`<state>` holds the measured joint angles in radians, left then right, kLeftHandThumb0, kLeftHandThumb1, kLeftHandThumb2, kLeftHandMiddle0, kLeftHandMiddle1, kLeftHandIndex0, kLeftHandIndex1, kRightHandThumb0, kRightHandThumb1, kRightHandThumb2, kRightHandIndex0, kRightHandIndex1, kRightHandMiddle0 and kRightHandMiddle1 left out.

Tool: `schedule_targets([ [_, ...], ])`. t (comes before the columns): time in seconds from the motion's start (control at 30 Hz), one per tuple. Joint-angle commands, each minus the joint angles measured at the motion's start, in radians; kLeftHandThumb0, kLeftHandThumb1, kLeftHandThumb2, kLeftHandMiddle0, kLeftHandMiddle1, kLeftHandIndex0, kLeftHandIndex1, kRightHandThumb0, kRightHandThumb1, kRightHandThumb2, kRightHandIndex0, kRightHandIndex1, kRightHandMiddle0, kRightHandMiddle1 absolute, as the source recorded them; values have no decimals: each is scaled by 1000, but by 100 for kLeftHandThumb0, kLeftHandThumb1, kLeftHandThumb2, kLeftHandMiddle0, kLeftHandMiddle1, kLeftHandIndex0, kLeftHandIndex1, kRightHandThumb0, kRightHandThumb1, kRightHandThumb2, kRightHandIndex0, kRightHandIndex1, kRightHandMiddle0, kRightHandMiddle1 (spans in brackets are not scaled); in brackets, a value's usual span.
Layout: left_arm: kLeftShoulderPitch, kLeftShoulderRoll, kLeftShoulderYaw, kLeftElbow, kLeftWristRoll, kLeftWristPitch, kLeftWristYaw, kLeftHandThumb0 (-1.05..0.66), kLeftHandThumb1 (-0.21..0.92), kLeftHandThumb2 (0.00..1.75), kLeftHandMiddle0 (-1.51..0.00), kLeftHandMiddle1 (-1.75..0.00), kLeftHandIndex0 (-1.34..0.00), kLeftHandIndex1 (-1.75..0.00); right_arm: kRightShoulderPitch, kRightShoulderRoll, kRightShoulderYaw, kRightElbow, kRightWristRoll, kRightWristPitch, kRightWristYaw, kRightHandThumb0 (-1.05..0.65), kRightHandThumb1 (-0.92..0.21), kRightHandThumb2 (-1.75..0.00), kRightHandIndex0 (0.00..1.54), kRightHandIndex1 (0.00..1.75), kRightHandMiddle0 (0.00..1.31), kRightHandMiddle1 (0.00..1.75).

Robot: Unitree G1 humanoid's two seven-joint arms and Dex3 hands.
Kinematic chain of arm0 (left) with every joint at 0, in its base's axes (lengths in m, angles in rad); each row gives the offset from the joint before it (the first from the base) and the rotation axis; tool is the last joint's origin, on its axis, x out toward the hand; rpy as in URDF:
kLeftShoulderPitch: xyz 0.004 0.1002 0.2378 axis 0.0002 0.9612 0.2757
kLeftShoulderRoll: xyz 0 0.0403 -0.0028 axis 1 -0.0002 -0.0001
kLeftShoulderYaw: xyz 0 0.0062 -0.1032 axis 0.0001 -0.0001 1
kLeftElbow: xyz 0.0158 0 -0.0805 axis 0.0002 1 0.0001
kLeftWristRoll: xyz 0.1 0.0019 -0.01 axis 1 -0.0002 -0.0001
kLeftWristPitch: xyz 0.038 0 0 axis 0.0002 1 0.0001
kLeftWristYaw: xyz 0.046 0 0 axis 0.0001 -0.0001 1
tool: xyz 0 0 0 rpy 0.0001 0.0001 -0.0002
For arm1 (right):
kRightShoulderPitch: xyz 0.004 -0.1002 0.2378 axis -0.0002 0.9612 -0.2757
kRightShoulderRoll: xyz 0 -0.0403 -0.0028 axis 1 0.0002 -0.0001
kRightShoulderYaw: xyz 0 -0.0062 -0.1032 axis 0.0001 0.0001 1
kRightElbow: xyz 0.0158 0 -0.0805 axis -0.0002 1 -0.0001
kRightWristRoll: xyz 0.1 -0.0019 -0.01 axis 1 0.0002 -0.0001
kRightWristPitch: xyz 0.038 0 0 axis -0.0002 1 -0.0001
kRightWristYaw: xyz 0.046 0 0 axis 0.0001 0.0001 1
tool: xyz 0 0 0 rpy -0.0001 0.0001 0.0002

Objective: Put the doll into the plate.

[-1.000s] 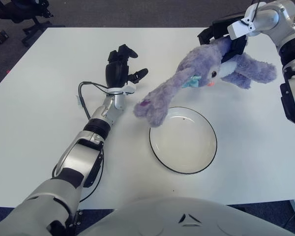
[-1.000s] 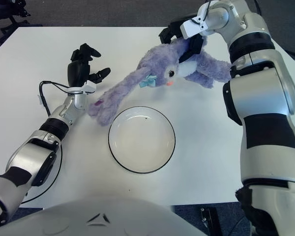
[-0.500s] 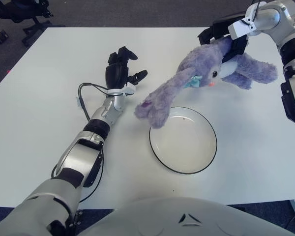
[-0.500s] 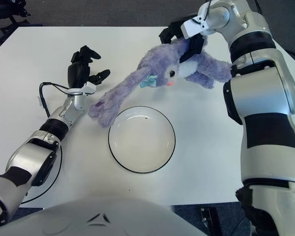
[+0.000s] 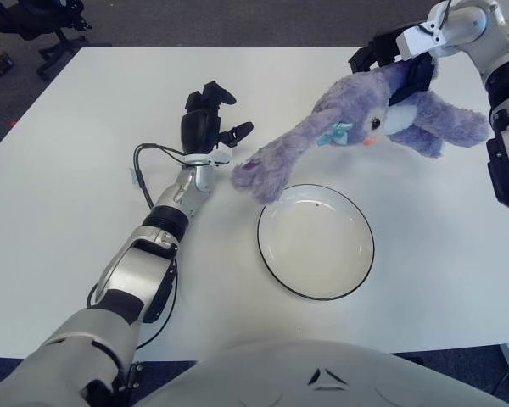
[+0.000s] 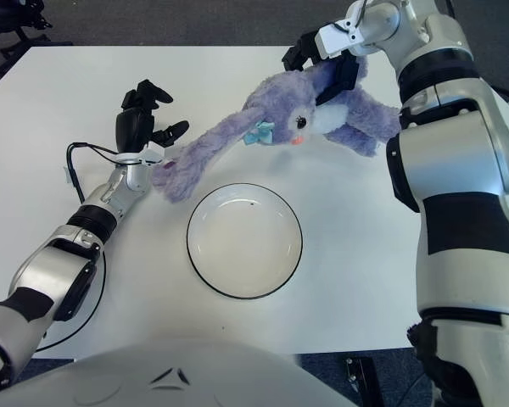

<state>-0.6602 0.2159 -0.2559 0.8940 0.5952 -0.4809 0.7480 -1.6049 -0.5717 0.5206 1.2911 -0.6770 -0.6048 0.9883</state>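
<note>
Doll (image 5: 365, 123): fuzzy lavender plush rabbit, long floppy ears, teal bow at the ear base, white muzzle with a pink mouth, soft limbs splayed toward 3 o'clock. Plate (image 5: 316, 242): round, shallow, glossy white with a thin dark rim, nothing in it, flat on the table (image 5: 59, 170), which is a smooth matte white top. Right hand (image 5: 399, 64), black fingers on a silver arm, is clamped on the doll at the back of its head, holding it up off the table at about 12 to 1 o'clock from the plate. The long ears droop down toward 8 o'clock; their tips hang near the plate's 10 to 11 o'clock rim, whether they touch the table cannot be told. Body and legs trail off at 2 o'clock of the plate, well clear of the rim. Left hand (image 5: 205, 127), black, fingers spread and gripping nothing, raised at the plate's 10 o'clock, just beside the ear tips; a thin black cable (image 5: 140, 165) loops by its forearm. Open tabletop all round the plate, widest at 9 o'clock and at 3 to 5 o'clock; table's far edge runs just behind the right hand, dark carpet and a chair base (image 5: 42, 25) beyond at far 11 o'clock.
</note>
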Motion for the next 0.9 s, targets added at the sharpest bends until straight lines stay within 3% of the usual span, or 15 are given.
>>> schedule_targets([
  [0.0,-18,9,-1,8,0,-10,3,0,92,46,-28,-148,-17,-175,-29,11,6,-4,0,4,13,45,-37,-124,56,175,69,175],
  [0.07,-18,9,-1,9,0,-11,3,0,92,46,-28,-148,-17,-175,-29,11,7,-3,1,4,14,45,-37,-124,56,175,69,175],
  [0.17,-21,9,-4,18,-1,-17,-7,0,92,45,-28,-148,-18,-175,57,55,81,-2,-70,32,-31,45,-35,-126,57,175,67,175],
  [0.23,-22,8,-4,20,-1,-19,-8,0,92,45,-28,-148,-18,-175,80,67,96,-1,-77,40,-39,45,-35,-126,58,175,67,175],
  [0.53,-23,8,-4,22,-1,-21,-8,0,92,45,-28,-147,-18,-175,97,74,109,-4,-72,52,-46,46,-34,-128,59,175,65,175],
  [0.63,-2,7,-6,-5,1,-16,-12,0,92,45,-29,-147,-18,-175,197,97,83,28,-51,65,-191,45,-34,-127,58,175,64,175],
  [0.73,4,6,-4,-16,-1,-11,-18,0,92,45,-28,-147,-18,-175,223,96,55,32,-26,54,-271,45,-35,-126,58,174,62,175],
  [0.87,8,6,-3,-23,-2,-7,-23,0,92,45,-28,-148,-18,-175,227,98,43,35,-17,62,-308,9,-39,-114,58,173,52,152],
])
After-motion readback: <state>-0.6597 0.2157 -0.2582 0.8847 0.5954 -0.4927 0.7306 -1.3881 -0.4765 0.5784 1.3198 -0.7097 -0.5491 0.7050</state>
